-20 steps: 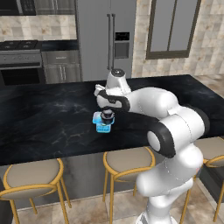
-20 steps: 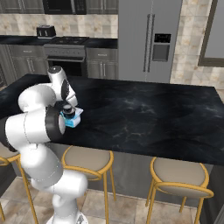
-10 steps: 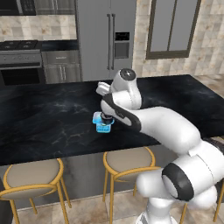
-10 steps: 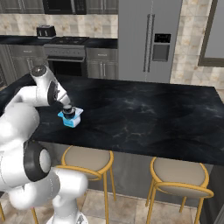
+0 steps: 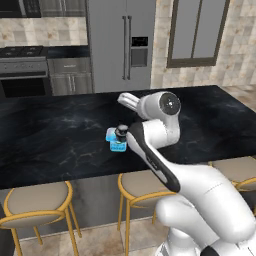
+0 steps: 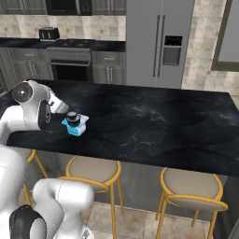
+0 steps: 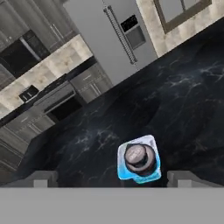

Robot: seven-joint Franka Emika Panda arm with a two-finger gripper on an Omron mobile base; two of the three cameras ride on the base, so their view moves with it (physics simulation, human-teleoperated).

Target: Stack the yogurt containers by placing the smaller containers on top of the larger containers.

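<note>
A light blue squarish tub (image 5: pixel 114 145) (image 6: pixel 77 129) (image 7: pixel 124 171) rests on the black island counter (image 5: pixel 60 135), close to its front edge. One small dark round cup with a pale top (image 5: pixel 119 131) (image 6: pixel 72 117) (image 7: pixel 139 158) stands upright on a larger dark one on the tub's lid. In the hand view my gripper (image 7: pixel 116 181) is open, its two fingertips (image 7: pixel 43 179) spread wide on either side of the stack, above it and apart from it. Nothing is between the fingers. In the left base view my white arm passes just right of the tub.
Gold-legged stools (image 5: pixel 35 202) (image 6: pixel 93 170) stand below the counter's front edge. A steel fridge (image 5: pixel 120 45) and a stove (image 6: pixel 70 58) line the back wall. Bare black countertop (image 6: pixel 163 121) stretches to the right of the stack.
My arm has folded back and lifted away from the stack. The dark cups have stayed on the blue tub, free of the fingers.
</note>
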